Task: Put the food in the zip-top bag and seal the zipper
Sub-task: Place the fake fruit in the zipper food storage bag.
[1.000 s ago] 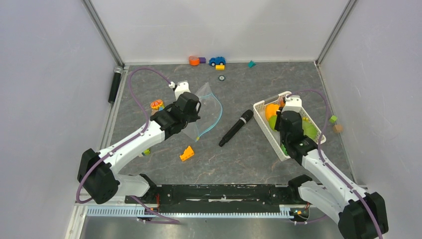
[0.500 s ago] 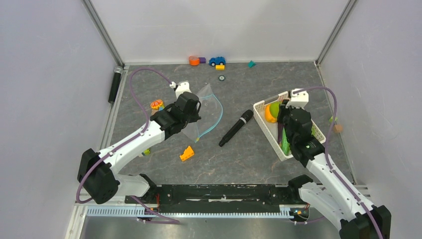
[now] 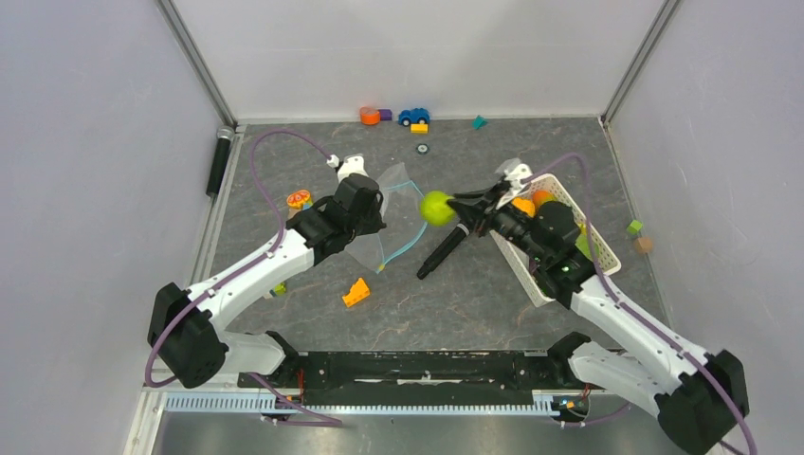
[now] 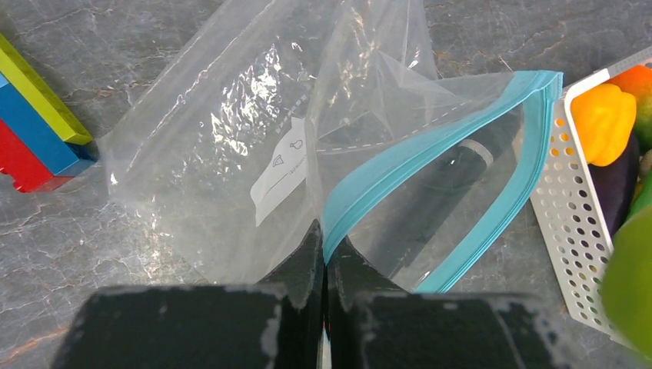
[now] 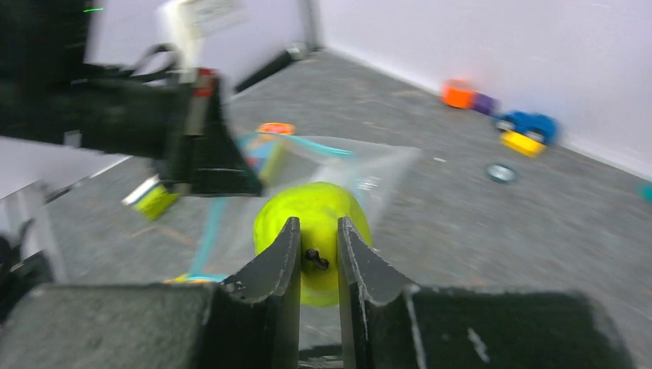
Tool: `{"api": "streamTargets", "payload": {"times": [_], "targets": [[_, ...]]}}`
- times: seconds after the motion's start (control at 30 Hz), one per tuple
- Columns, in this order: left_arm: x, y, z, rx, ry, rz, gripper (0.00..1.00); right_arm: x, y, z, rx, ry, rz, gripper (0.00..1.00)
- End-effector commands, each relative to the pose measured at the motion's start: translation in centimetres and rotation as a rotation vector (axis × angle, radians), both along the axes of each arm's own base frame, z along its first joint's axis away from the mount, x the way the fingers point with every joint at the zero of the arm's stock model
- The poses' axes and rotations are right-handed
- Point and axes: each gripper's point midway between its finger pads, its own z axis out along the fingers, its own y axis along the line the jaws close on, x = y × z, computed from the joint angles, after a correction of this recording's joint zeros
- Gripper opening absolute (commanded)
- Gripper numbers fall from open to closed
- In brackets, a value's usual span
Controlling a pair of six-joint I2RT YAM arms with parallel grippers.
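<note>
Out from over the basket (image 3: 599, 237) my right arm has swung leftward across the desk (image 3: 455, 313), bringing a green fruit (image 3: 436, 208) up beside the zip-top bag (image 3: 398, 190); my left arm has held its place. The desk is a dark grey, marbled slab. The bag is clear, crinkled, floppy film with a pale label patch, and it is partly lifted off the desk. The basket is stiff white plastic, its walls pierced with rows of small holes, and an orange pepper (image 4: 603, 123) lies inside it. A black microphone (image 3: 438, 258), a slim cylinder, lies on the desk between bag and basket, under my right wrist. The fruit is round, smooth, glossy lime plastic.

My right fingers (image 5: 317, 246) stand a little apart, clamped on the near side of the fruit, which hangs above the desk just beside the bag's mouth. My left fingers (image 4: 323, 250) are pressed fully together, pinching the middle of the zipper's upper lip.

The zipper, a thin teal strip, runs past my left fingers away toward the far wall, leaning slightly right in the top view. Its two halves are parted into a lens-shaped opening that faces right, toward the fruit and the basket.
</note>
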Motion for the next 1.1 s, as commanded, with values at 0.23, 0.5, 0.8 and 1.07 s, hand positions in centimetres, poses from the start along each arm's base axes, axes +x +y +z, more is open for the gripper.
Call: {"api": "streamTargets", "payload": {"times": [0.23,0.5,0.8,1.07], "targets": [[-0.8,-2.2,2.4,-0.129,0.018,-0.065,0.02,-0.2,8.8,2.7,0.005,-0.136,0.156,0.00],[-2.7,-2.5,4.8,-0.213,0.006,-0.127,0.02,1.5,8.5,-0.9,-0.107,-0.123,0.021,0.00],[-4.1,-4.1,7.3,-0.318,0.012,-0.212,0.02,2.4,10.7,-1.4,-0.207,-0.123,0.007,0.34],[-3.5,-3.2,7.7,-0.314,-0.016,-0.145,0.02,2.4,10.7,-1.3,-0.244,-0.086,0.002,0.85]]}}
